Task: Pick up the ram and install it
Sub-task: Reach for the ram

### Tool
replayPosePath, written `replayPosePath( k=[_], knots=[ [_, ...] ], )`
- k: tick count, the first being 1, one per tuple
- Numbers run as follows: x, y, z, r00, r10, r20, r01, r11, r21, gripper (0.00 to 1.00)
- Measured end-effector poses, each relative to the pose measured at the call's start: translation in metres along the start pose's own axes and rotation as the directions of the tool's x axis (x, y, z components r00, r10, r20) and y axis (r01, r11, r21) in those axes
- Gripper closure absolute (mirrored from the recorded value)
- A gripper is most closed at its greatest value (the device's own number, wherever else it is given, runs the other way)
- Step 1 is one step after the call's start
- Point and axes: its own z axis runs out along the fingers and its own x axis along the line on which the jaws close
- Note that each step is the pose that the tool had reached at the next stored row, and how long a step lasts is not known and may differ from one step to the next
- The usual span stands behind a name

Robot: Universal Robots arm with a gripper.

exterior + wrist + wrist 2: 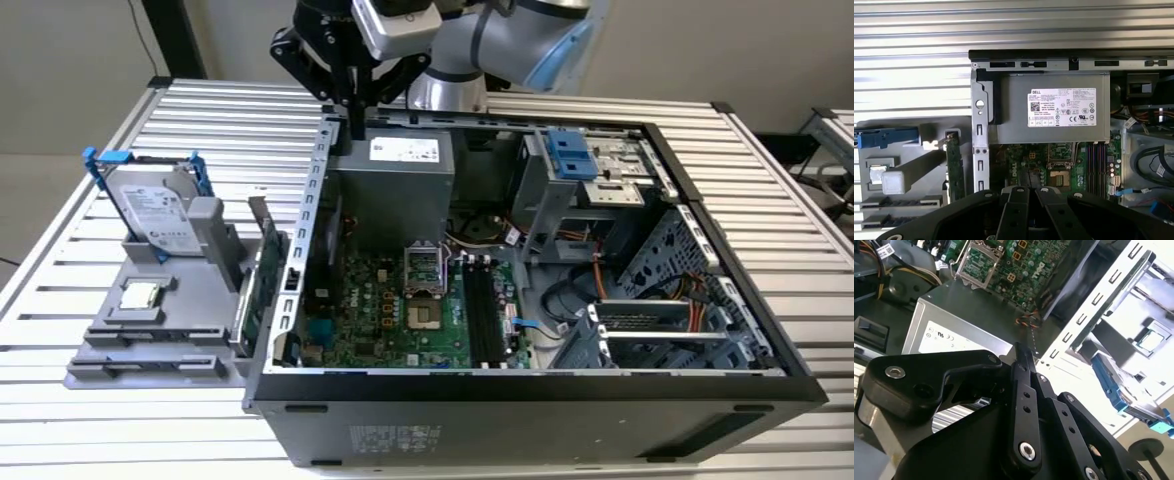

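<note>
Your gripper (358, 128) hangs clenched on nothing above the computer case's wall (320, 200), beside the power supply (400, 180). What I take for the ram (274, 275) stands on edge in the grey holder (147, 345) at seven o'clock, just beside the expansion card (254, 215). You risk clipping that wall or pinching the wrong board.

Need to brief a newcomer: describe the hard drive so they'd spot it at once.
At the exterior view's left, beside the open case, sits a grey holder. The hard drive stands upright at its far end: a silver box in a blue frame, far bulkier than the thin green card beside it.
</note>
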Motion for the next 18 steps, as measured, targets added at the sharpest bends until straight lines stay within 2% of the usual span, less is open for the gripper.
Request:
replayPosePath(
  k=[9,18],
  knots=[
    [0.013,-0.0006,-0.0003,1.0,-0.008,-0.0005,0.008,1.0,-0.0001,1.0],
    [0.0207,-0.001,-0.0004,0.9999,-0.013,-0.0007,0.013,0.9999,-0.0002,1.0]
  ],
)
